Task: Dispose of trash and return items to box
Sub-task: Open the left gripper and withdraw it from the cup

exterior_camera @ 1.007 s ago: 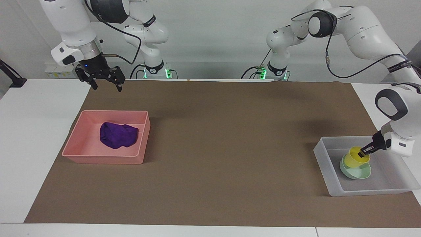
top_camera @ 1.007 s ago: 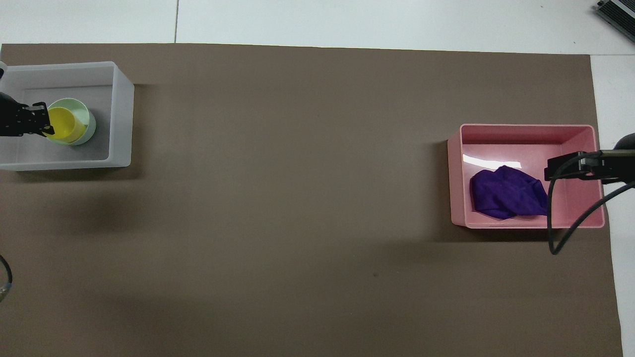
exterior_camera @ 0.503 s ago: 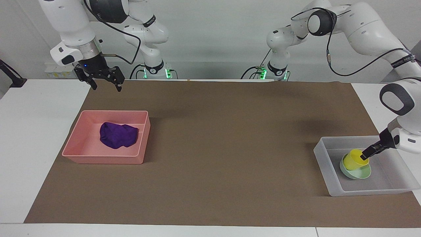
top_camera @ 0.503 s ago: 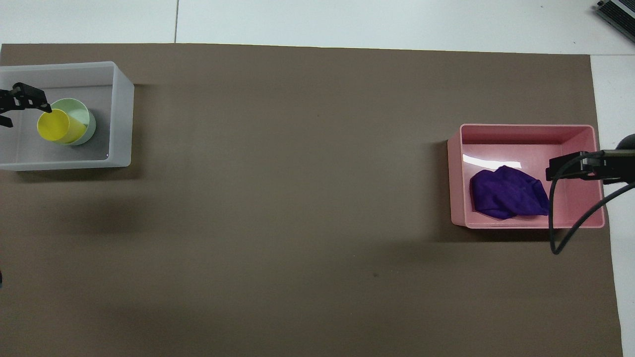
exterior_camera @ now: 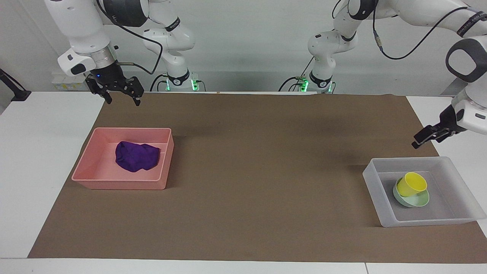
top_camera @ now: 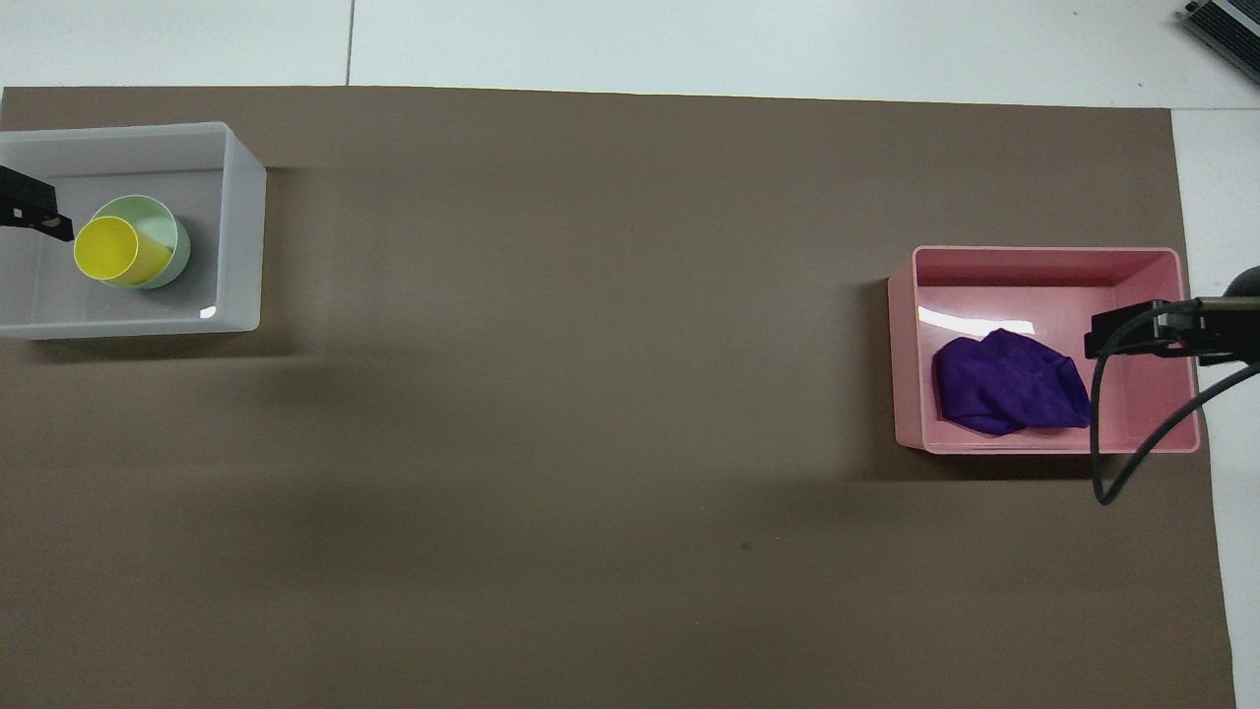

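The purple rag [exterior_camera: 137,156] [top_camera: 1009,382], the trash, lies crumpled in the pink bin [exterior_camera: 118,183] [top_camera: 1043,254] at the right arm's end. The yellow cup [exterior_camera: 411,183] [top_camera: 108,248] leans tilted inside the mint-green bowl [exterior_camera: 417,201] [top_camera: 175,254], both in the translucent box [exterior_camera: 374,190] [top_camera: 241,226] at the left arm's end. My left gripper [exterior_camera: 424,139] [top_camera: 34,212] hangs open above the box, well clear of the cup, and holds nothing. My right gripper [exterior_camera: 122,98] waits open and empty, in the air over the mat's edge by the pink bin.
A brown mat [exterior_camera: 266,171] covers most of the table, with white table surface [exterior_camera: 38,160] beside it at both ends. A black cable [top_camera: 1112,463] from the right arm hangs over the pink bin's corner in the overhead view.
My left gripper let go of the yellow cup, which settled tilted in the bowl. It then rose out of the box. The right arm has barely moved.
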`<state>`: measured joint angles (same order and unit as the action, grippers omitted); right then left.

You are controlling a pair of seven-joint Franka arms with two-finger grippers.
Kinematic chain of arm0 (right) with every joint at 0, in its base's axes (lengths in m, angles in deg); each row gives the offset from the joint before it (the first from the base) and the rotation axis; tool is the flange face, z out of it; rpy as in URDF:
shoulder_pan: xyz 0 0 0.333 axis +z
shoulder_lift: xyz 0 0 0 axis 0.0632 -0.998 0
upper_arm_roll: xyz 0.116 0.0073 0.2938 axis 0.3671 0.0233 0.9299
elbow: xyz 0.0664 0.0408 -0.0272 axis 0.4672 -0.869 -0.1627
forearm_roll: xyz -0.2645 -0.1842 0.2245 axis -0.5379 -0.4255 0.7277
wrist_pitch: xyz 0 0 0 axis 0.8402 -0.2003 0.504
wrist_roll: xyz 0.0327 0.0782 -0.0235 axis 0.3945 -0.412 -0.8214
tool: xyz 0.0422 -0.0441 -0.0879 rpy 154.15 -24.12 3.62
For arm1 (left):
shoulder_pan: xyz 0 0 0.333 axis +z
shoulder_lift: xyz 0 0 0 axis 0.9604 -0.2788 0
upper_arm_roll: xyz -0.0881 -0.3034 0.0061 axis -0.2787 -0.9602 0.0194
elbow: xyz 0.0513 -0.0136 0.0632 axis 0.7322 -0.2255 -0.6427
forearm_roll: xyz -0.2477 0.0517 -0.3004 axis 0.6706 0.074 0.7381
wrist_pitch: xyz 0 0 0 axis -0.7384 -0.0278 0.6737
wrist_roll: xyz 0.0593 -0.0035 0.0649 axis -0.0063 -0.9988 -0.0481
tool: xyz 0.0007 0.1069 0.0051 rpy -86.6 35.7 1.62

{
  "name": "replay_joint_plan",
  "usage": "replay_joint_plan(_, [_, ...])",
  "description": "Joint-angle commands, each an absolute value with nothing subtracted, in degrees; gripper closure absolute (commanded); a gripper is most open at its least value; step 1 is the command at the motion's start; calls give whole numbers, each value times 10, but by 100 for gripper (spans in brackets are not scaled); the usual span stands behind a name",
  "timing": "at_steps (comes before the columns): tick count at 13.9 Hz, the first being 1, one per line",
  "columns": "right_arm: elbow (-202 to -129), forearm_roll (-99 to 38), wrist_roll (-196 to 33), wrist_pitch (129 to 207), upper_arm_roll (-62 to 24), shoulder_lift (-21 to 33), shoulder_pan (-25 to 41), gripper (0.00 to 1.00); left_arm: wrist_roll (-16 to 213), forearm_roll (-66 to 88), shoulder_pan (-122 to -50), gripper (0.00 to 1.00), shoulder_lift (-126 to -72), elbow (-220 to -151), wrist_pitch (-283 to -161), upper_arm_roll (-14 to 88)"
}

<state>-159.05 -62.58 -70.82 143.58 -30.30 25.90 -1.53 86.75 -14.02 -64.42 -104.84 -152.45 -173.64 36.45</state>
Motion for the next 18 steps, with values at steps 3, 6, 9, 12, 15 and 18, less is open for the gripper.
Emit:
replay_joint_plan(3, [-1592, -629, -710, 1445, -300, 269, -20, 0, 897, -153, -702, 0, -1002, -1539, -1672, 371])
replay_joint_plan(6, [-1594, -629, -712, 1447, -300, 269, -20, 0, 911, -154, -731, 0, -930, -1646, -1730, 371])
replay_joint_plan(9, [-1597, -628, -711, 1447, -300, 271, -20, 0, 883, -154, -739, 0, -872, -1725, -1736, 371])
replay_joint_plan(12, [-1599, -628, -710, 1447, -300, 272, -20, 0, 854, -148, -741, 0, -872, -1709, -1738, 373])
replay_joint_plan(15, [-1599, -628, -711, 1447, -300, 272, -21, 0, 851, -148, -737, 0, -878, -1692, -1727, 375])
replay_joint_plan(18, [-1601, -628, -712, 1447, -300, 273, -21, 0, 849, -148, -735, 0, -877, -1690, -1721, 375])
